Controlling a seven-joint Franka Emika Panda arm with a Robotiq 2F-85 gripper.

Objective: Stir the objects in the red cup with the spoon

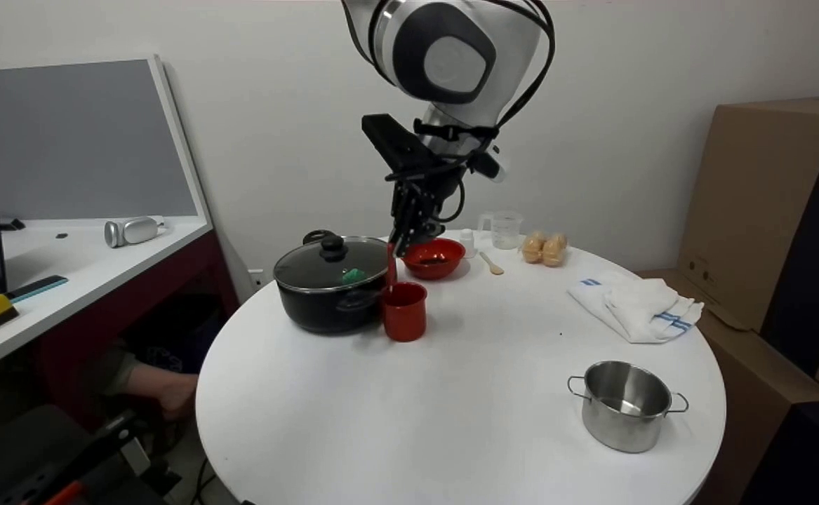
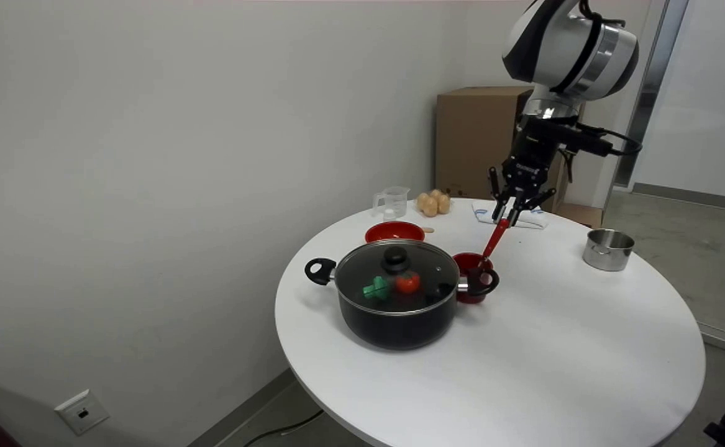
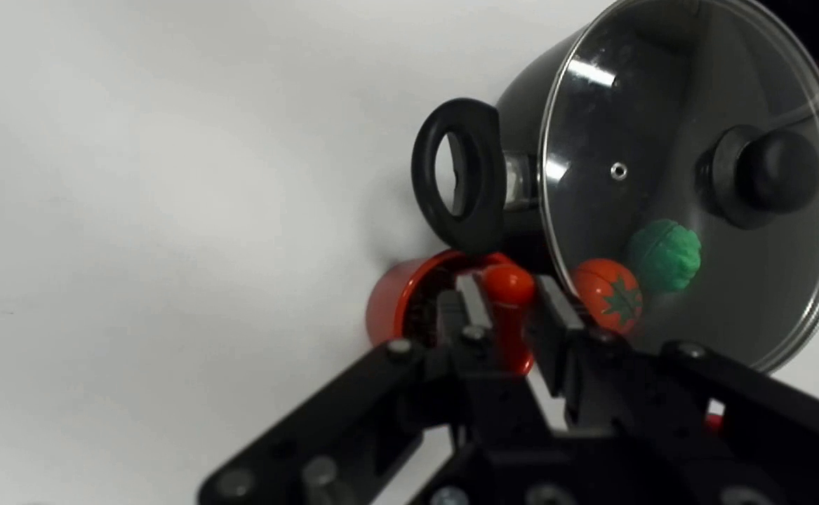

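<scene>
In an exterior view we see the spoon [image 2: 497, 238] with its red handle uppermost, its long axis slanting steeply from upper right to lower left, its lower end pointing down into the red cup [image 1: 404, 319]. The cup stands upright on the white table [image 1: 381, 421]; we make out dark contents, too unclear to name. The gripper [image 3: 512, 289] has hold of the spoon by its handle, two fingers drawn in, one on each side, parted only by the handle's thickness. The arm [image 1: 444, 77] reaches down from above, its wrist higher than the cup and to its right in both exterior views, the fingers aimed downward.

Just beside the cup we count one black pot [image 1: 314, 308] with two handles and one glass lid [image 2: 356, 270], through which show one tomato-like ball [image 3: 606, 294] and one green piece [image 3: 665, 254]. A pot handle overlaps the cup's rim in the wrist view; whether they touch we cannot tell.

Farther out we count one red bowl [image 1: 444, 272], one small white bottle [image 1: 467, 242], one clear jug [image 1: 506, 230], one small wooden utensil [image 1: 495, 268], an egg-like cluster [image 1: 546, 249] of uncertain number, blue-striped white cloth [image 1: 634, 315] and, well apart, one steel pot [image 1: 620, 428] with two handles.
</scene>
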